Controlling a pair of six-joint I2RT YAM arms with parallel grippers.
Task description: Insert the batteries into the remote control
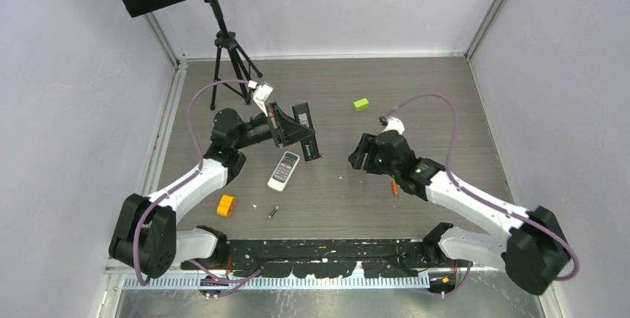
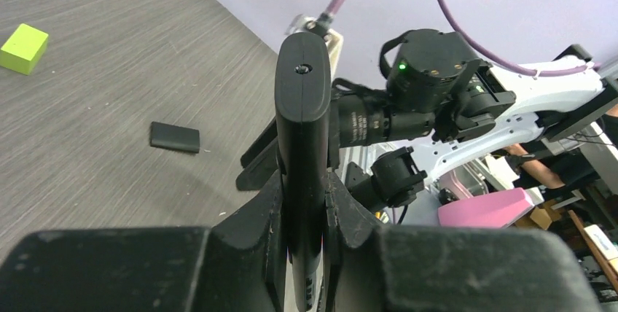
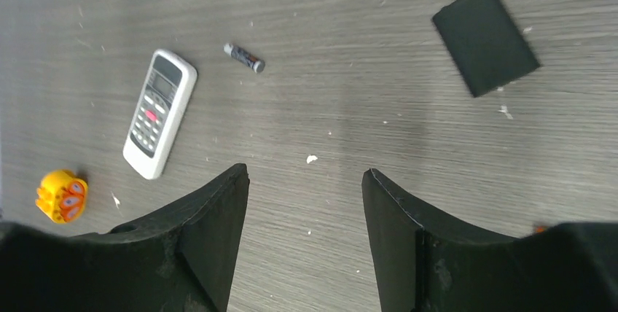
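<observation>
The left hand (image 2: 302, 203) is clamped on the black remote (image 2: 302, 93), held roughly flat above the worktop's (image 1: 416, 110) left half; it should hold steady, compartment turned toward the partner. The right hand (image 3: 304, 181), wide open and empty, should pinch across its middle the slim dark battery (image 3: 244, 57), paler at one end, lying toward the near edge.

Lime-green block (image 1: 361, 104) and orange block (image 1: 226, 205) lie well apart.
</observation>
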